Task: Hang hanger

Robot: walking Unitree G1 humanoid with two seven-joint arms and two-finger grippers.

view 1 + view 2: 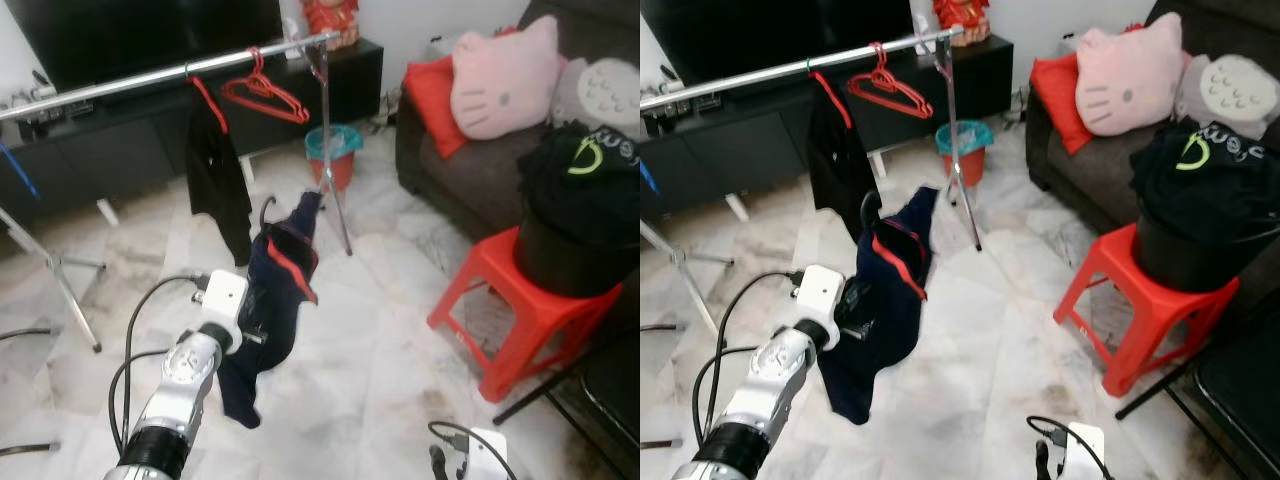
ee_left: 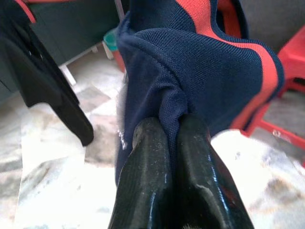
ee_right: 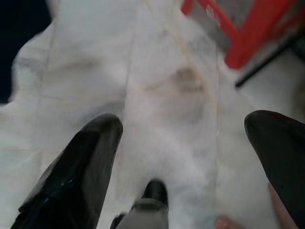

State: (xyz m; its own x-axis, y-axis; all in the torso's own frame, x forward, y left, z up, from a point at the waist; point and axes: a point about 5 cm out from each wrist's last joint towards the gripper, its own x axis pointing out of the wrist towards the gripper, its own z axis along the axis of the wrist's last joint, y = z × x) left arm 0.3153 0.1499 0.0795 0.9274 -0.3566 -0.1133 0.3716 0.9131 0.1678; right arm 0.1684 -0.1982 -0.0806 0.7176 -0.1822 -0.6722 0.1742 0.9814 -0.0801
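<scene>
Seen from the head camera, a navy shirt [image 1: 283, 290] with red trim is held up on its black hanger [image 1: 264, 212] by the left gripper [image 1: 250, 328], below and in front of the silver rail [image 1: 170, 75]. It is probably raised so that the hook can be brought over the rail. On the rail a black garment [image 1: 218, 175] and an empty red hanger [image 1: 262, 92] are already hung, leaving bare bar between them and the rail's end post. The right gripper [image 1: 1045, 462] is kept low, well away from the rail.

In the left wrist view, the fingers [image 2: 145, 176] are seen clenched on a bunched fold of the shirt.

In the right wrist view, the fingers [image 3: 78, 176] are spread wide above the floor [image 3: 162, 81], holding nothing.
</scene>
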